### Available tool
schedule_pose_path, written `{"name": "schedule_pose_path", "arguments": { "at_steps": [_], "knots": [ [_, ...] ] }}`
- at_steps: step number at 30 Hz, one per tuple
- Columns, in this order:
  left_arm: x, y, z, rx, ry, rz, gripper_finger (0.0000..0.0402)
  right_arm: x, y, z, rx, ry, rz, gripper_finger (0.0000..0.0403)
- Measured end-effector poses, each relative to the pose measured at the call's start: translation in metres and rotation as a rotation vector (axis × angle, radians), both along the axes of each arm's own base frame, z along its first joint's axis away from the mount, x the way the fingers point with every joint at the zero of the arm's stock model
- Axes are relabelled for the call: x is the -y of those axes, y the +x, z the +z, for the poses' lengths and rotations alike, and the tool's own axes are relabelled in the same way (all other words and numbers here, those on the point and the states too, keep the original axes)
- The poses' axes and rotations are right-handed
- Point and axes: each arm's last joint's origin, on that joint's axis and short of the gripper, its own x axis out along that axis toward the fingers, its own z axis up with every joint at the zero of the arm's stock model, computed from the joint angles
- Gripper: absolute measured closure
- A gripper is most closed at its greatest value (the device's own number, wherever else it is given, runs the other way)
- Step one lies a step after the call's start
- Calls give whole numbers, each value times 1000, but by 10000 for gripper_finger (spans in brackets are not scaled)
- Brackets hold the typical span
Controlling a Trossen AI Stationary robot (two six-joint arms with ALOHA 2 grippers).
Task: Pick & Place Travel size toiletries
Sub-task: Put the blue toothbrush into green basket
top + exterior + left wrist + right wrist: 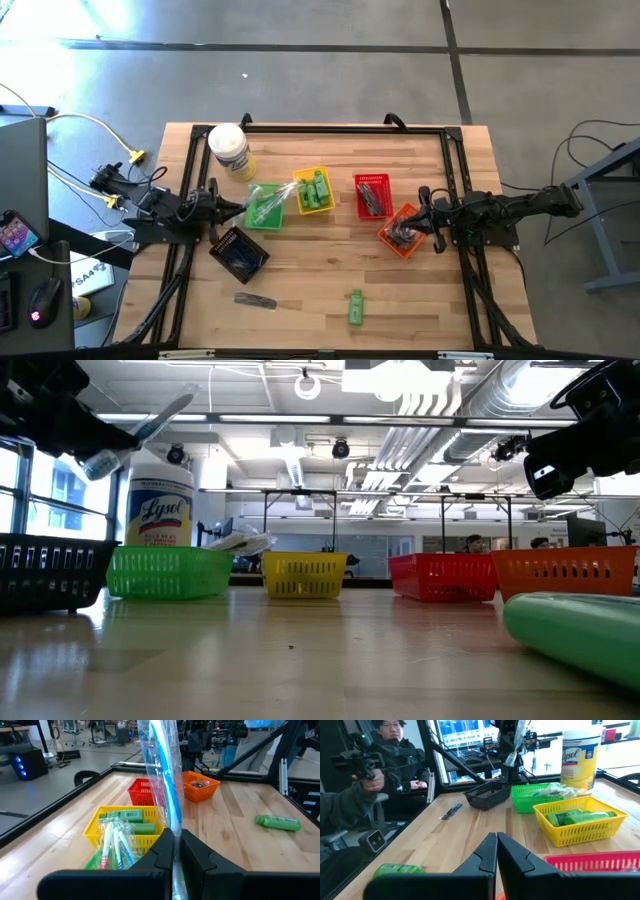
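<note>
While both arms reach in over the desk (330,265):
Left pincer (176,851): clamped on a clear-wrapped stick (162,775), held above the green basket (265,212).
Right pincer (496,851): fingers together, holding nothing, over the orange basket (397,240).
Yellow basket (322,205): holds green tubes (317,190).
Loose on desk: one green tube (355,307) and one black stick (254,299), near the front edge, apart from each other.

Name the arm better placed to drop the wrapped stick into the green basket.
Left. Its gripper is shut on the wrapped stick beside the green basket; the right gripper is empty, over the orange basket.
</note>
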Motion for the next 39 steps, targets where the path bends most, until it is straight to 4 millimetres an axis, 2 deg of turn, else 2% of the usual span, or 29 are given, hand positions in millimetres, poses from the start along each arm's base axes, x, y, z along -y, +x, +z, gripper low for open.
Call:
{"name": "schedule_pose_path", "arguments": {
  "at_steps": [6,14,23,30,39],
  "knots": [
    [-1,0,6,49,25,36,391,0,0,0,0,-1,-8,398],
    [-4,-6,40,164,80,42,391,0,0,0,0,5,-7,398],
    [-1,2,65,106,148,84,391,0,0,0,0,3,-8,398],
    [8,24,60,-14,177,129,391,0,0,0,1,0,-7,398],
    [6,55,39,-156,56,208,391,0,0,0,1,0,-5,398]
  ]
}}
